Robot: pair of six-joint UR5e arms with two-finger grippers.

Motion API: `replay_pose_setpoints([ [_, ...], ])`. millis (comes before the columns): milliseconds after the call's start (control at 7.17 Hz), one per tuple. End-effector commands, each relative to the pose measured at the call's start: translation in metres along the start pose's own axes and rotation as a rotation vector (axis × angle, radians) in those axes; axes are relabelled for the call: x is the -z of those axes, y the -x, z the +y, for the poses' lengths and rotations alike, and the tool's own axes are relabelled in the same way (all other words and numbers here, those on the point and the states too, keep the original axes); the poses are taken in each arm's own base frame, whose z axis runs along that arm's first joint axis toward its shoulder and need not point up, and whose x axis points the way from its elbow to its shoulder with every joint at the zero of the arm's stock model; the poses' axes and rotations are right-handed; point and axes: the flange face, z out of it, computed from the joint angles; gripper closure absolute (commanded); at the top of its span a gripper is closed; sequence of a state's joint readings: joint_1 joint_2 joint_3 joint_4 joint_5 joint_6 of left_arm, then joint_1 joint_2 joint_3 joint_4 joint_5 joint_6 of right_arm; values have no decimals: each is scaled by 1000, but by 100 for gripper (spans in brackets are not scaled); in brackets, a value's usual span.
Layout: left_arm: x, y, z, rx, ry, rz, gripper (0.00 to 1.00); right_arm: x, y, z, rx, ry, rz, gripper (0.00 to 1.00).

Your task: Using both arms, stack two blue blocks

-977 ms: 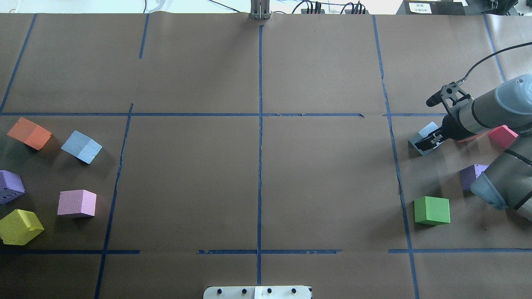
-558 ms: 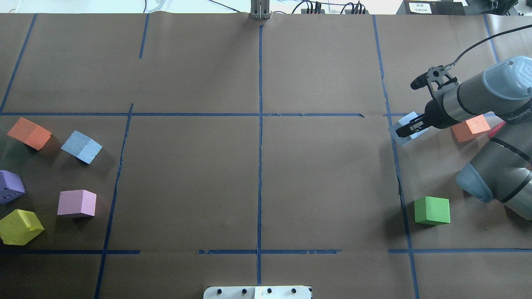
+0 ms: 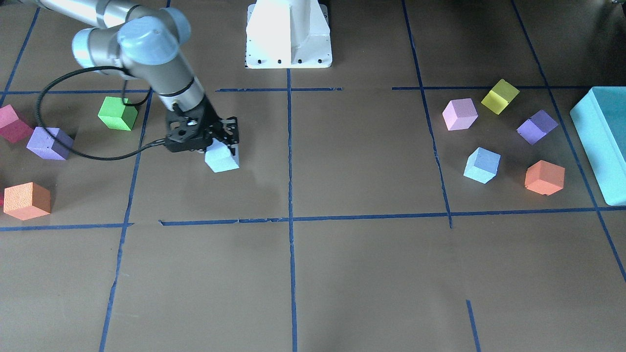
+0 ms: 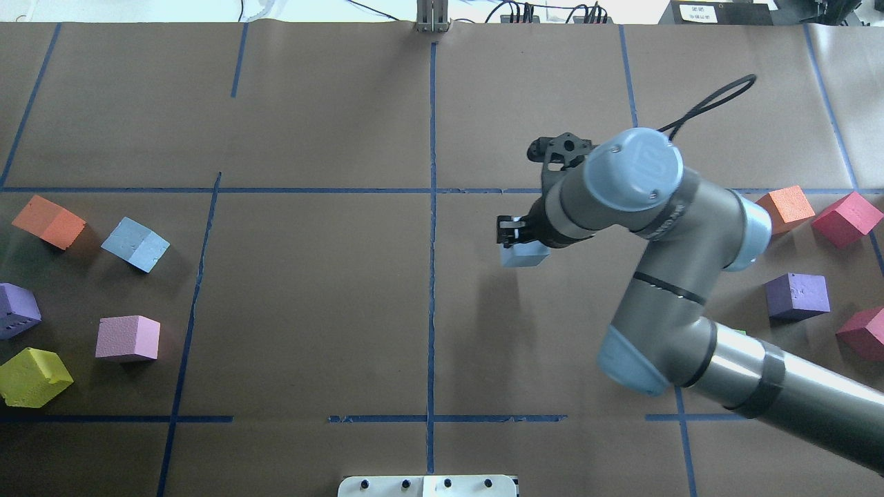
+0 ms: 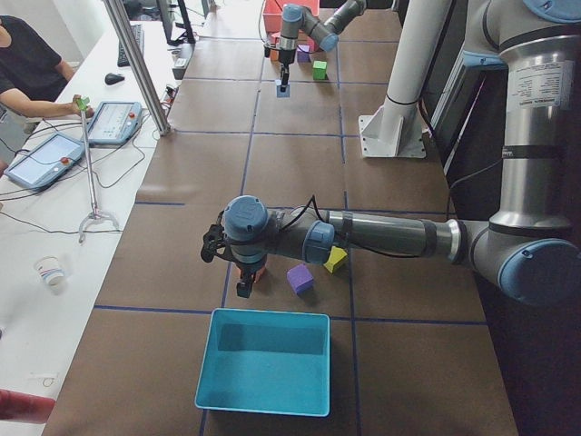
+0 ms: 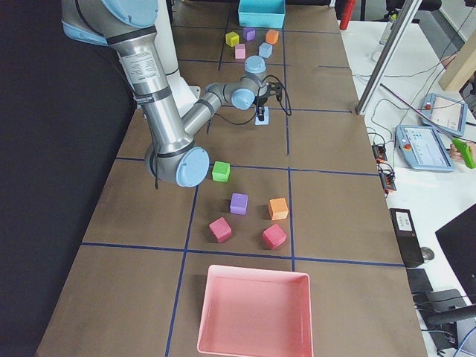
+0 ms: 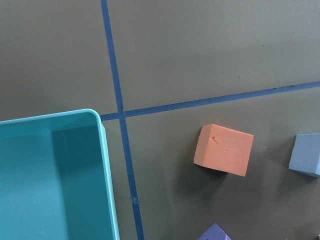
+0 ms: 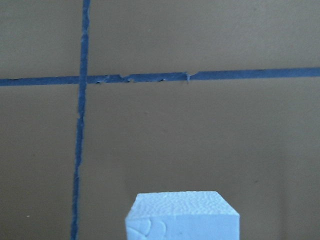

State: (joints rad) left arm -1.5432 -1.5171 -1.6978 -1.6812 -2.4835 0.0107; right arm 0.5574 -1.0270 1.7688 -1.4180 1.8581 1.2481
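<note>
The right arm [image 4: 663,276] reached in over the middle of the bench [image 4: 311,310]. Its tool [image 4: 519,241] was clenched on one blue block [image 4: 525,255], pinching it from two opposite sides. That block hung clear of the brown paper, with its shadow on the bench below it. It sat a little to the robot's right of the centre tape line [image 4: 432,276]. From the right wrist camera only the block's top edge [image 8: 182,215] showed, with crossing tape lines beneath it.

The second blue block [image 4: 135,244] lay on the bench far to the robot's left, tilted to the grid. It was just beside an orange block [image 4: 48,221]. A pink block [image 4: 128,338], a purple block [image 4: 17,310] and a yellow block [image 4: 33,376] lay near it.

The left arm [image 5: 390,238] stretched high beside that cluster. Its tool [image 5: 243,287] hung well above the bench near the teal box [image 5: 263,313], by the orange block. It was empty, but whether it was released or clenched, I could not tell. The left wrist camera looked down on the box's rim [image 7: 102,150], with an edge of the second blue block at its right.

On the robot's right lay a green block [image 3: 117,113], another orange one [image 4: 786,209] and another purple one [image 4: 798,296].
</note>
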Motion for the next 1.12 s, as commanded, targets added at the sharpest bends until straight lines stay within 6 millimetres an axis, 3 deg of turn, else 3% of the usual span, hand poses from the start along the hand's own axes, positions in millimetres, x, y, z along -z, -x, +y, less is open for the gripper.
replay_pose_setpoints([
  [0, 0, -1, 0, 0, 0, 5, 0, -31, 82, 17, -98, 13, 70, 98],
  [140, 0, -2, 0, 2, 0, 27, 0, -46, 102, 11, -102, 21, 87, 98],
  [419, -1, -2, 1, 5, 3, 38, 0, -52, 115, 10, -95, 26, 94, 98],
  [977, -1, -3, 1, 4, 1, 40, 0, -72, 118, 21, -59, 44, 119, 97],
])
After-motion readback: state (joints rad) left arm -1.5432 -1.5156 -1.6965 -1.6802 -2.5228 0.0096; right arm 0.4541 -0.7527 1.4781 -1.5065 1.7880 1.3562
